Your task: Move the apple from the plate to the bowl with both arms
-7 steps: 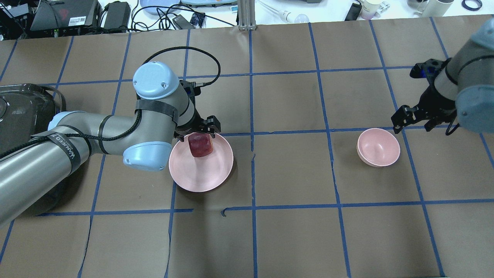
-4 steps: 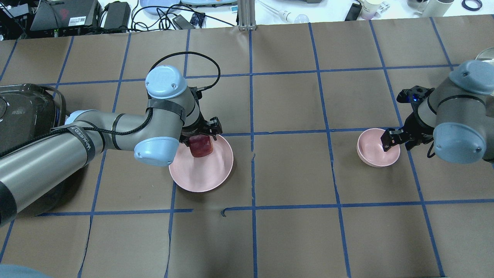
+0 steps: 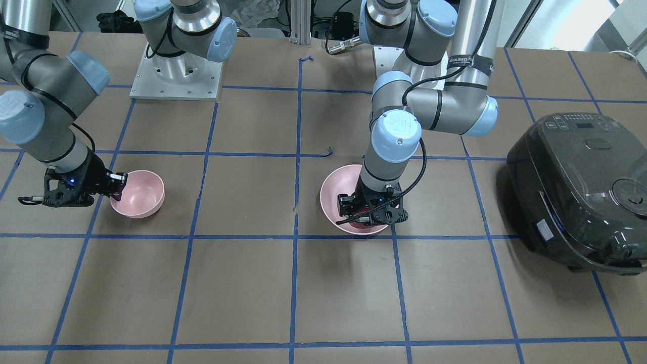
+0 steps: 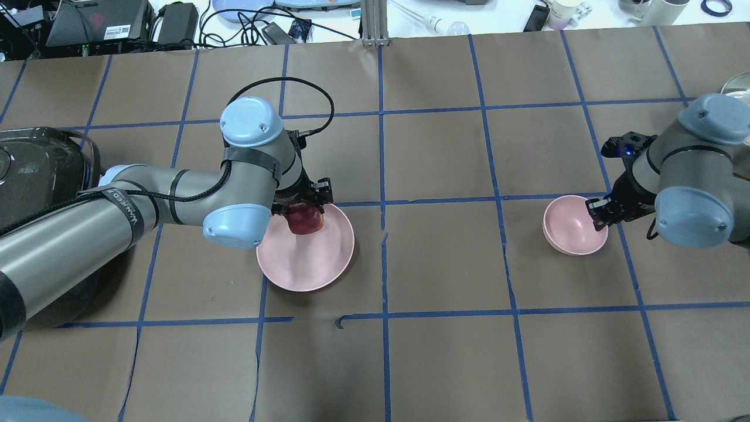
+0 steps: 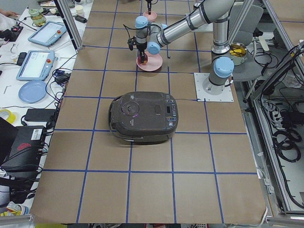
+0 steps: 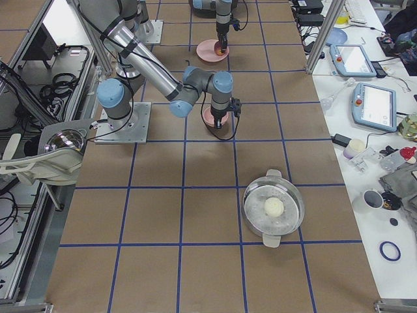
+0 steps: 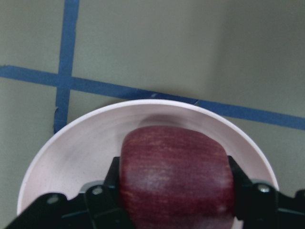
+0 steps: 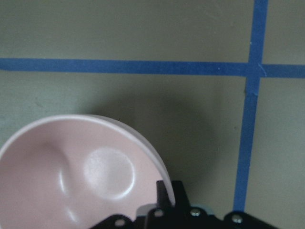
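The dark-red apple is over the far middle part of the wide pink plate. My left gripper is shut on it. In the left wrist view the black fingers press both sides of the apple above the plate. I cannot tell whether the apple still touches the plate. The small deep pink bowl stands to the right. My right gripper is at its right rim. In the right wrist view its fingers are closed over the bowl's rim.
A black rice cooker stands at the table's left end, close behind my left arm. A lidded metal pot sits beyond my right arm. Blue tape lines grid the brown table. Clutter lies past the far edge.
My right arm has come down and inward from beyond the bowl, and its gripper now sits on the bowl's right rim. My left arm came down slightly, with its gripper still on the apple.
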You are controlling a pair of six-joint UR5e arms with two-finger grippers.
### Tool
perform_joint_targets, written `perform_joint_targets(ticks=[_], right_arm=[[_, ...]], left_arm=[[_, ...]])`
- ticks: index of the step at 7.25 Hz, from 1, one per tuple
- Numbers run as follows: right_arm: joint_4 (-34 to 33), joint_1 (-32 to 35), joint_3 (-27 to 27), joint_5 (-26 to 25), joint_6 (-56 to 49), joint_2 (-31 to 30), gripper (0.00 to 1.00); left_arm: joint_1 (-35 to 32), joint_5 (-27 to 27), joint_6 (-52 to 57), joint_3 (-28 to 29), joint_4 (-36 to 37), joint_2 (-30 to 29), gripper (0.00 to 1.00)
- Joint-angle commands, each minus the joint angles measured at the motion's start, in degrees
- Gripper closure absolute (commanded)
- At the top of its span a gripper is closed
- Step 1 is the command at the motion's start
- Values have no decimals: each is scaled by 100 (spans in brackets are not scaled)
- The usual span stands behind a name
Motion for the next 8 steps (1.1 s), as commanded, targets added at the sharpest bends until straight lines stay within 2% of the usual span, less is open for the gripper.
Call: perform_joint_targets(ticks=[1,2,3,5,6,7,8], right_arm=[[605,484,-348,163,743,-2,100],[695,1071,-472,434,1524,24,100],[696,1547,-560,471,2367,41,100],[626,2304,-588,813,3251,181,100],[599,2490,-579,849,3272,234,89],[599,2509,-553,806,3263,278,35],[617,2501,-605,745,3263,279,0]], left_arm=[[61,-17,201,472,-591,169,100],[44,1,202,963,-1212,196,100],[43,-8,228,1385,-1645,179,100],[-166,-226,150,1714,-1992,257,100],[-342,-384,62,1732,-1983,266,100],[-578,-334,-35,1750,-1983,284,100],[-833,-316,-44,1759,-1992,388,100]])
